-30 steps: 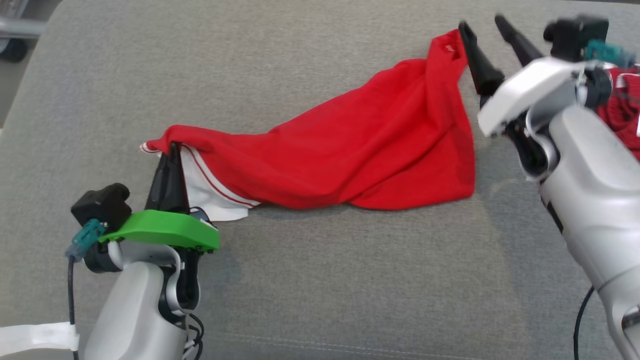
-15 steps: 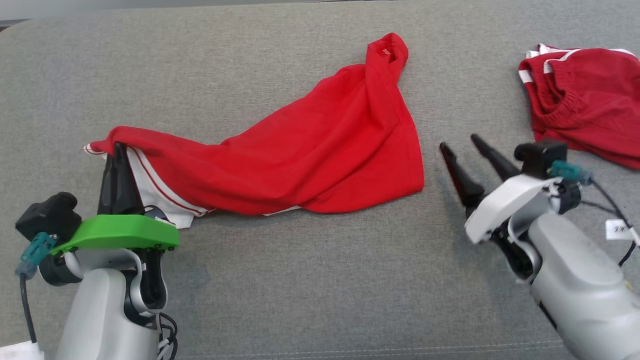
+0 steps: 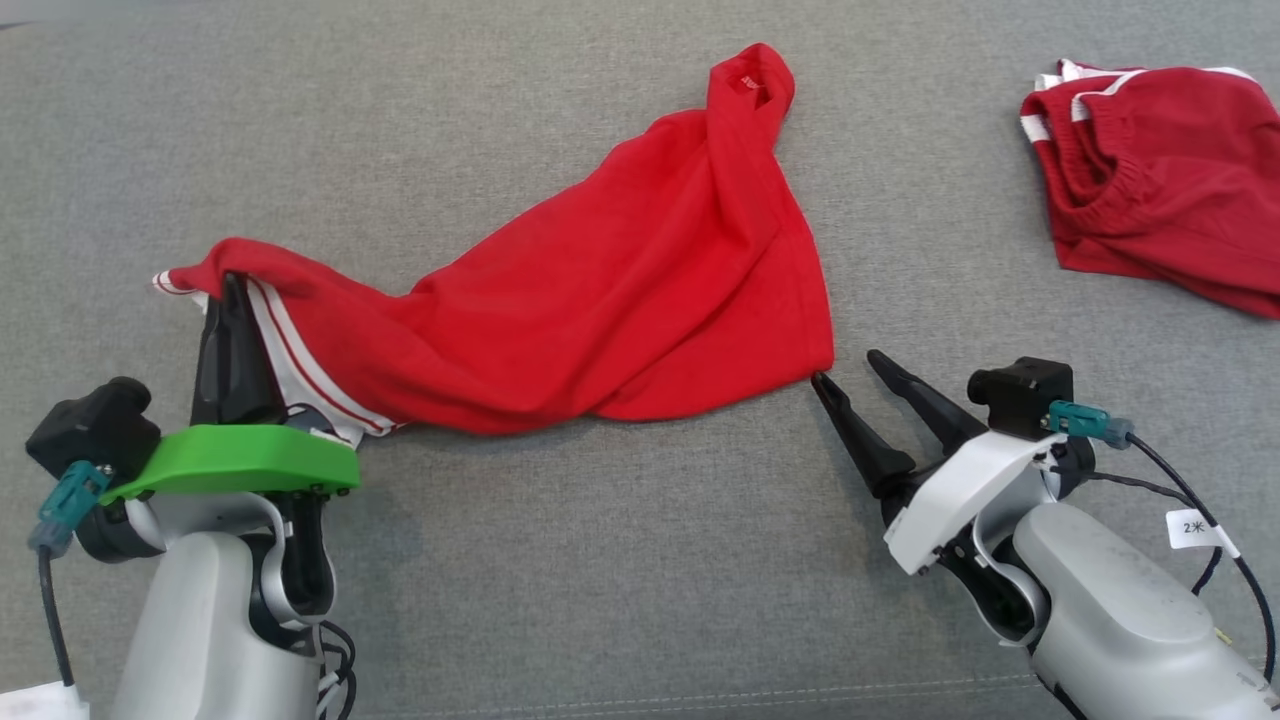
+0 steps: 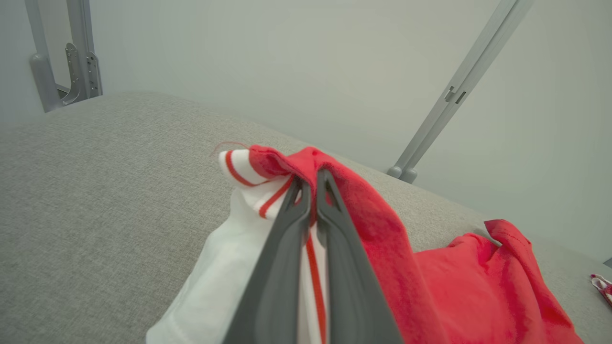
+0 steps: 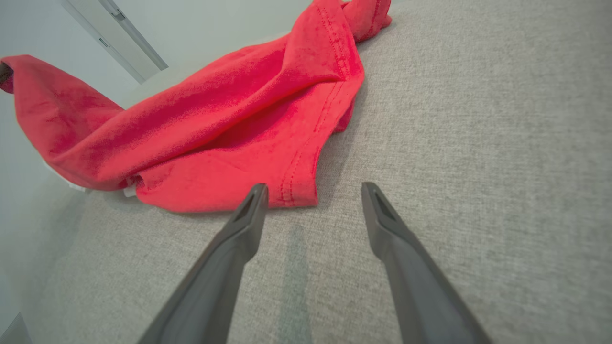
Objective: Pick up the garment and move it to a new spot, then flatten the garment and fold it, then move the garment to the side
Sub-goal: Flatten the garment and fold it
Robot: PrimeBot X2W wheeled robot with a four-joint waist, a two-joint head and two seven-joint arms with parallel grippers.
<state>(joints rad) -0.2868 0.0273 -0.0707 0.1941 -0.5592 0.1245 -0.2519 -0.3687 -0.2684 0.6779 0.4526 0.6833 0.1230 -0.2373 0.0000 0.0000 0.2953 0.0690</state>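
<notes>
Moved: right gripper (image 3: pixel 846 367) has left the far twisted corner of the red jersey (image 3: pixel 640 290) and dropped to its near right corner. Some of the shift in view is the camera's own.
Progress: the jersey is down on the grey fabric surface (image 3: pixel 600 560) but it's bunched and twisted. I judge we're in the flattening, with the fold and the move aside still to come.
Left gripper (image 3: pixel 230 290): fingers pressed together, pinching the white-striped cuff (image 4: pixel 239 165) and holding it up off the surface, red cloth draped over the tips.
Jersey: it runs from that pinch rightward across the middle, with one corner twisted at the far side.
Right gripper: fingers spread wide, nothing between them. The hem corner (image 5: pixel 299 196) lies just ahead, right at one fingertip; whether they touch, I cannot tell.
Far right: second red garment (image 3: pixel 1160 210) lies well apart from both grippers.
</notes>
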